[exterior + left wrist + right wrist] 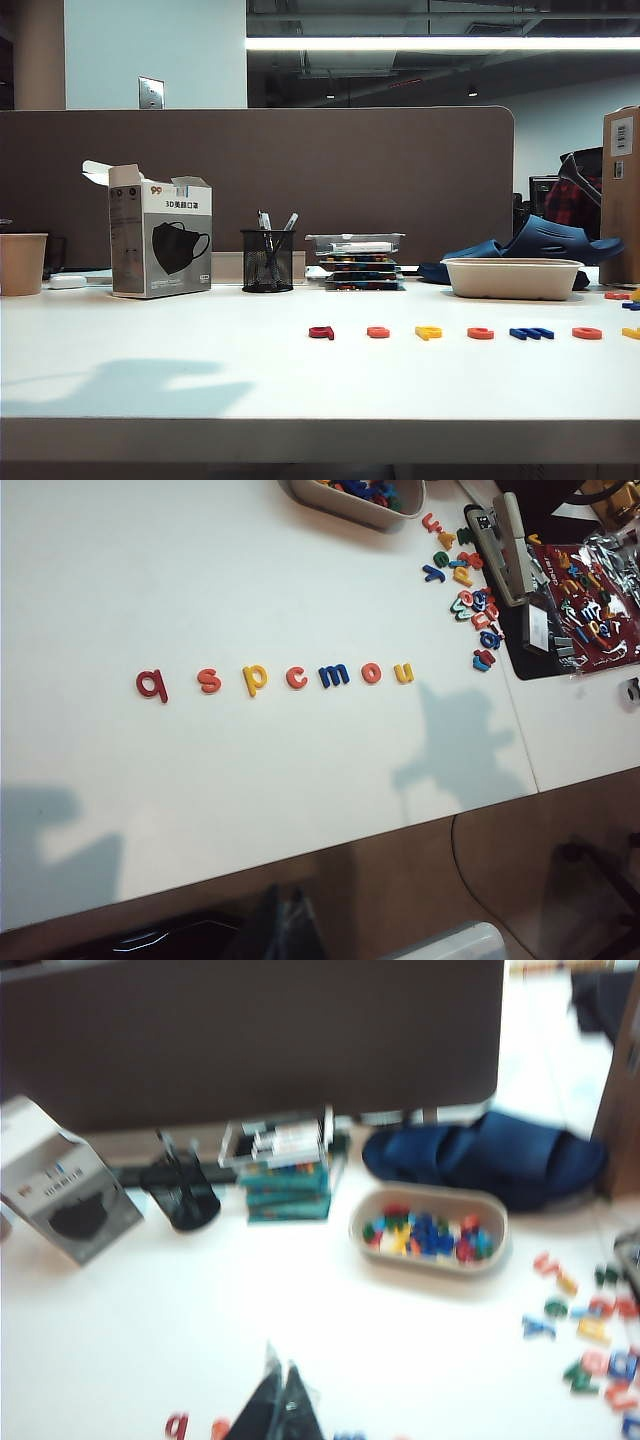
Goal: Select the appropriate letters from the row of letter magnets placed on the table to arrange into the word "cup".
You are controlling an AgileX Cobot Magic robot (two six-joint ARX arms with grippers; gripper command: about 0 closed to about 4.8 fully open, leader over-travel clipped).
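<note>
The mask box [161,244] reads "3D"; row of letter magnets [275,678] spells "qspcmou".

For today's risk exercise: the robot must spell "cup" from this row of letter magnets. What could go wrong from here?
1. The orange c sits close between the yellow p and blue m; fingers might nudge the neighbours.
2. Orange s and orange o match its colour, so a wrong pick seems possible.
3. The right gripper is shut and must open first.

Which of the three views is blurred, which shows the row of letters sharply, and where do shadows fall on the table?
Right wrist view: blurred and washed out, the shut right gripper a dark smear. Left wrist view: sharp, the row of letter magnets reads q s p c m o u; the shut left gripper shows dark at the bottom edge. Shadows cross the table near its front edge there, and lie faintly at front left in the exterior view.
</note>
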